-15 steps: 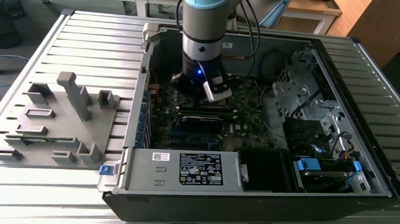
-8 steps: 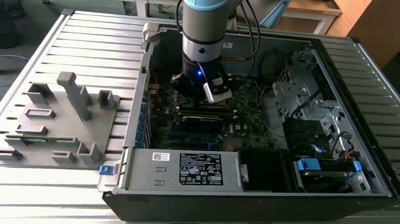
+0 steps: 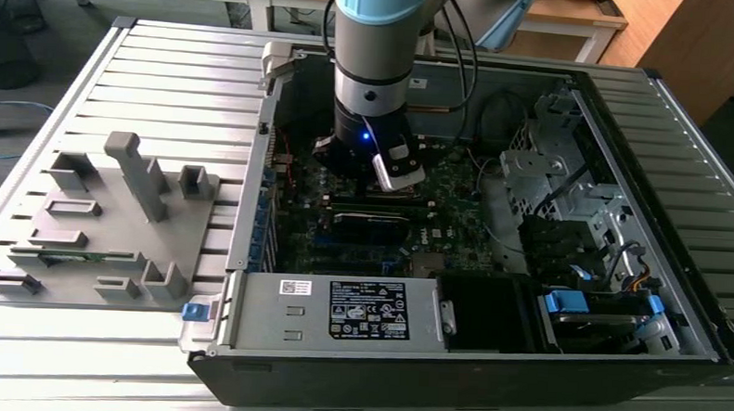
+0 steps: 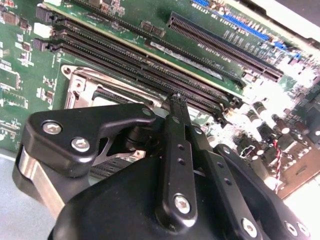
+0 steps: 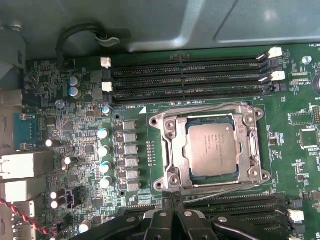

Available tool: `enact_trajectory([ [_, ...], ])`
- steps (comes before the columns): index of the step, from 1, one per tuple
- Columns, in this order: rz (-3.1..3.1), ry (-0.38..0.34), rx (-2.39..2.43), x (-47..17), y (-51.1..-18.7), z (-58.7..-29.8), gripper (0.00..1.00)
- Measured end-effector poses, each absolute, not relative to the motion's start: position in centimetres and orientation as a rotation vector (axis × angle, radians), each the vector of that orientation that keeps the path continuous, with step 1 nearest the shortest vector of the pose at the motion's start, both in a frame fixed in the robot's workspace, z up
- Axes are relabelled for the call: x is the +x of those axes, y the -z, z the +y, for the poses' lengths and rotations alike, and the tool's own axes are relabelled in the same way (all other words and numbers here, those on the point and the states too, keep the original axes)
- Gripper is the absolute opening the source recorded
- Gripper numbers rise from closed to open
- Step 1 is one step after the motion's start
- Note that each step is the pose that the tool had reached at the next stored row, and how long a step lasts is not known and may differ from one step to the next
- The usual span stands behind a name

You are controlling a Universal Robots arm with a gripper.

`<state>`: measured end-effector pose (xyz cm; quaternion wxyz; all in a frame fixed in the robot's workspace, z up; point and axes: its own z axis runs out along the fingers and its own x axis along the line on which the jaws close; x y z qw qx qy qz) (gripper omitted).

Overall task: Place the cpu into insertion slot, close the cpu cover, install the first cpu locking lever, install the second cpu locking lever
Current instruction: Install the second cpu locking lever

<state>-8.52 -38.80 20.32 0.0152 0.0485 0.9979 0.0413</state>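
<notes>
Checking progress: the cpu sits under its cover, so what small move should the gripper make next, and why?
Probably ease the shut gripper against the wire lever beside it. In the first wrist view the cpu is seated, the cover lies flat around it, and the tips are right at that lever.

Case: we see an open computer case (image 3: 668,116) lying on a slatted metal table (image 3: 162,76).
Power supply: a grey box with a white label (image 3: 369,310) sits along the case's near edge.
Fixture: a grey holder with upright posts (image 3: 106,222) stands on the table, toward the exterior view's left of the case.
Memory slots: we count long black slots (image 5: 190,80) on the green motherboard (image 5: 85,145).
Capacitors: small silver cylinders (image 5: 104,150) stand beside them.
</notes>
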Motion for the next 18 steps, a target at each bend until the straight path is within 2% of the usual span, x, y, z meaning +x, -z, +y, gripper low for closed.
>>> enact_trajectory([
  [6,3.104,-0.175,0.152,-8.56,-20.21,-38.83,0.11],
  [18,3.102,-0.222,0.152,-8.78,-19.81,-38.86,0.11],
])
